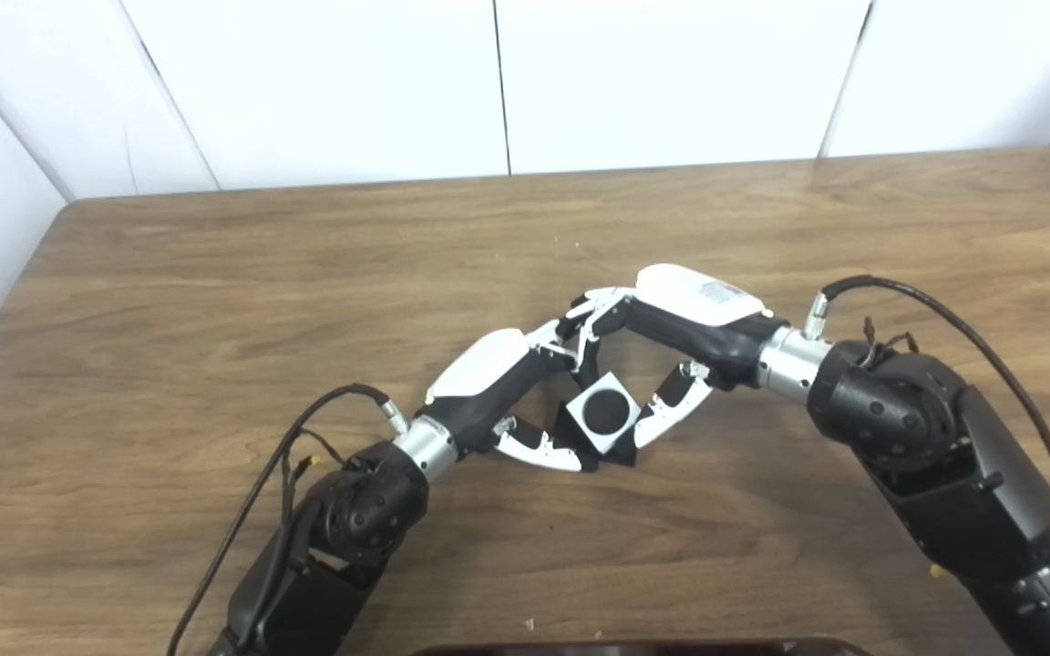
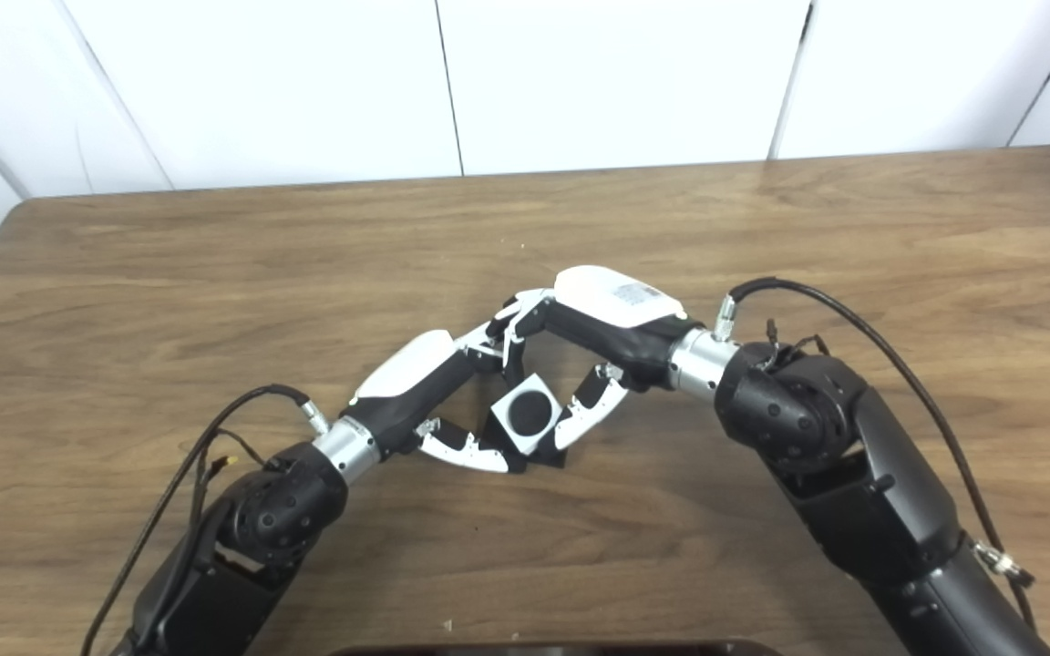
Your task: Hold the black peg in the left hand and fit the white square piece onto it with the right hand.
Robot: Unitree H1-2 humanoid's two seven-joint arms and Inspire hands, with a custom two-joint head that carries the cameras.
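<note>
Most of the black peg is out of sight: its round end shows through the white square piece, and parts of its black base show around the piece's edges. The left hand covers the piece's near corner, and whether the right hand truly grips it is hard to judge. Both arms run off the bottom edge. A dark object at the bottom is cut off, unidentifiable. The surface runs past both sides.

White square piece tilted, seated over black peg, its round end showing centrally.
</note>
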